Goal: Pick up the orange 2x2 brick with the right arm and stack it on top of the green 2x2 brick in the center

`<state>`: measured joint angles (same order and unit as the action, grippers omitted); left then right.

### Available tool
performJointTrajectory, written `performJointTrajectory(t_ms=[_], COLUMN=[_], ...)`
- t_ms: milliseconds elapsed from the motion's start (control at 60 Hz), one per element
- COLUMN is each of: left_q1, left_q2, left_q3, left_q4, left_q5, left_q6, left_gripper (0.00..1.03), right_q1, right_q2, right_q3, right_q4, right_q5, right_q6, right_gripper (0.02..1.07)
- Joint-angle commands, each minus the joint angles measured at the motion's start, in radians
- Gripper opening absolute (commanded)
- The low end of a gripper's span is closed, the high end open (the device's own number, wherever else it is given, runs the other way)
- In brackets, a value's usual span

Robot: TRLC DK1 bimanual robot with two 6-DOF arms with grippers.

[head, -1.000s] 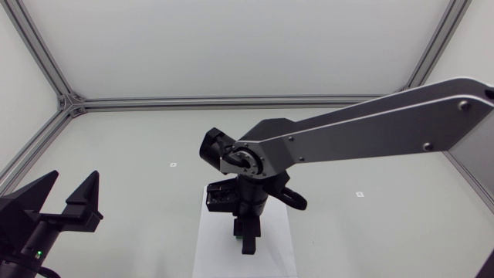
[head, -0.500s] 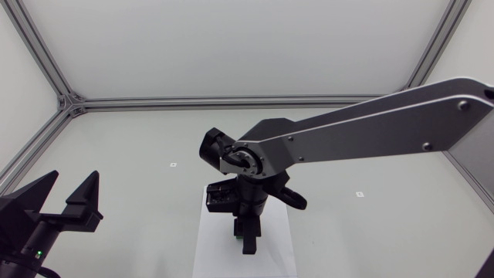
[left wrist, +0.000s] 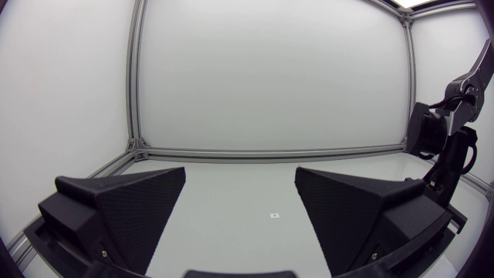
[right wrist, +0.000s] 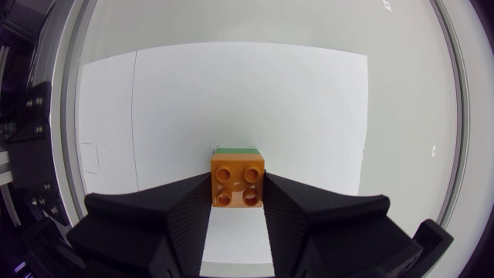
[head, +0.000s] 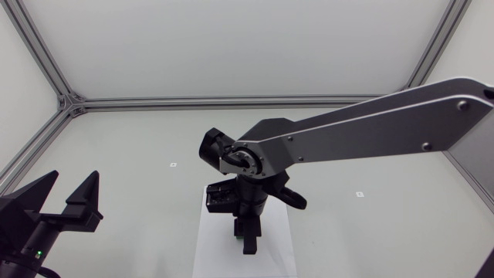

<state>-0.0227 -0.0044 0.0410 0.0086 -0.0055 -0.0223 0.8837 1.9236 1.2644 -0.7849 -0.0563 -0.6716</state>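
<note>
Right gripper (right wrist: 238, 197) clamped on orange brick (right wrist: 238, 184), both fingers pressing its sides, studs up. Just under and past it, sliver of green brick (right wrist: 238, 148), on white sheet (right wrist: 231, 93) at table (head: 139, 147) centre. Seated or hovering: cannot tell.

Risks, as judged:
- studs offset, so orange sits crooked
- uneven press tips or shoves green
- release before seating lets orange topple

Left gripper (left wrist: 241, 177) spread wide, empty, at near-left corner. No containers in view.

orange brick (right wrist: 238, 180), green brick (right wrist: 236, 148), white paper sheet (right wrist: 231, 93), silver-grey right arm (head: 370, 127) with black joints (head: 218, 147)
</note>
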Motion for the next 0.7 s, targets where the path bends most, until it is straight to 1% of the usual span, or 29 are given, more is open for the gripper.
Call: performJointTrajectory(t_ms=[0, 50, 83, 117, 167, 267, 383, 433, 500, 633, 683], left_q1=[0.003, 0.003, 0.003, 0.003, 0.003, 0.003, 0.003, 0.003, 0.003, 0.003, 0.003], left_q2=[-0.008, -0.008, -0.008, -0.008, -0.008, -0.008, -0.008, -0.008, -0.008, -0.008, -0.008], left_q3=[-0.041, -0.041, -0.041, -0.041, -0.041, -0.041, -0.041, -0.041, -0.041, -0.041, -0.041], left_q4=[-0.015, -0.015, -0.013, -0.013, -0.013, -0.015, -0.015, -0.015, -0.013, -0.015, -0.015], left_q5=[0.006, 0.004, 0.004, 0.004, 0.004, 0.004, 0.004, 0.004, 0.004, 0.004, 0.004], left_q6=[0.013, 0.013, 0.013, 0.013, 0.013, 0.013, 0.013, 0.013, 0.013, 0.013, 0.013], left_gripper=[0.99, 0.99, 0.99, 0.99, 0.99, 0.99, 0.99, 0.99, 0.99, 0.99, 0.99], right_q1=[0.009, 0.011, 0.011, 0.012, 0.014, 0.014, 0.014, 0.012, 0.012, 0.014, 0.014], right_q2=[0.066, 0.066, 0.066, 0.066, 0.066, 0.066, 0.068, 0.066, 0.064, 0.057, 0.055], right_q3=[-0.033, -0.033, -0.033, -0.031, -0.031, -0.026, -0.023, -0.023, -0.020, -0.019, -0.019], right_q4=[-0.017, -0.017, -0.017, -0.019, -0.019, -0.025, -0.027, -0.028, -0.031, -0.034, -0.036], right_q5=[0.003, 0.004, 0.003, 0.004, 0.003, 0.004, 0.003, 0.003, 0.003, 0.001, 0.001], right_q6=[-0.025, -0.025, -0.025, -0.025, -0.023, -0.023, -0.022, -0.022, -0.020, -0.019, -0.019], right_gripper=[0.32, 0.36, 0.36, 0.39, 0.39, 0.44, 0.45, 0.47, 0.48, 0.53, 0.53])
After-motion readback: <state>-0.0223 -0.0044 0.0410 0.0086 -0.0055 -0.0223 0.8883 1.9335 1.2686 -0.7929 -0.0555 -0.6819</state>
